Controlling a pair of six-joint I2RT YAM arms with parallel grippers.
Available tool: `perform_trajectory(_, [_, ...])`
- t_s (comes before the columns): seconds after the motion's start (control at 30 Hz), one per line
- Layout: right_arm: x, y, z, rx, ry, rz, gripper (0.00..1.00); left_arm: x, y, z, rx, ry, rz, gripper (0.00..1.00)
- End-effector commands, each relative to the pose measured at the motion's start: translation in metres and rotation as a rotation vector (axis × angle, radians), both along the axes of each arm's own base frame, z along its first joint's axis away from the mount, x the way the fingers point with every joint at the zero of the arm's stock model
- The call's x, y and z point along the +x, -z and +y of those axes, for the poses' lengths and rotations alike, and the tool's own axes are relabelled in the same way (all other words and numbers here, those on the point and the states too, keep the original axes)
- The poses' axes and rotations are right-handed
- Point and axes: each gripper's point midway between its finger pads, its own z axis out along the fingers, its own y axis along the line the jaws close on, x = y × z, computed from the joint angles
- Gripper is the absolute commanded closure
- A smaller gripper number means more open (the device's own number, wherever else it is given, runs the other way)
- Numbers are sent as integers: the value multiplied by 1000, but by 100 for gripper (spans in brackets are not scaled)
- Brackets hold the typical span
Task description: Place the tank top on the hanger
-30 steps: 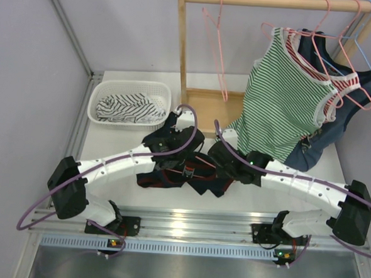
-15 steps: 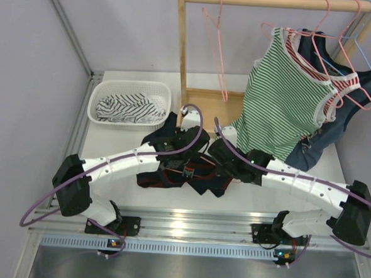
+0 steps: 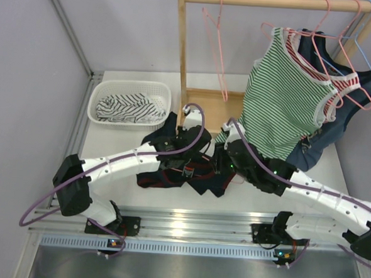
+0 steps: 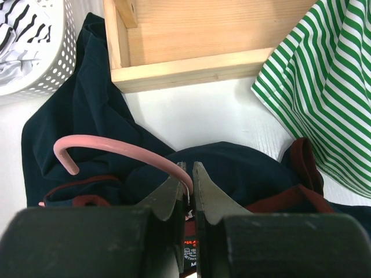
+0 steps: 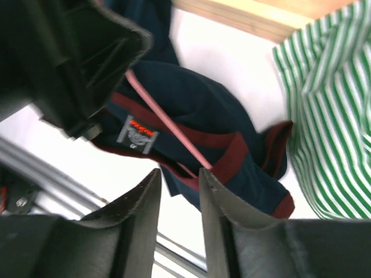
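The tank top lies crumpled on the table between the arms, dark navy with maroon trim; its lettering is hidden. It also shows in the left wrist view and the right wrist view, with its neck label up. My left gripper is shut on the pink hanger just below its hook, over the fabric. The hanger wire runs down into the maroon neckline. My right gripper is open and empty, just above the tank top's trimmed edge, close to the wire's end.
A wooden rack with a box base stands behind. On it hang a green-and-white striped top, a plain navy top, a spare pink hanger and a light blue hanger. A white basket sits back left.
My left gripper has shifted slightly right with the hanger. My right arm has swung; its wrist now sits farther back, by the striped top's hem.
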Motion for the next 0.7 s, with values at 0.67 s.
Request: perform_trajectory(0.67, [16, -40, 49, 293, -429, -210, 53, -6, -67, -6, -90, 58, -71, 100])
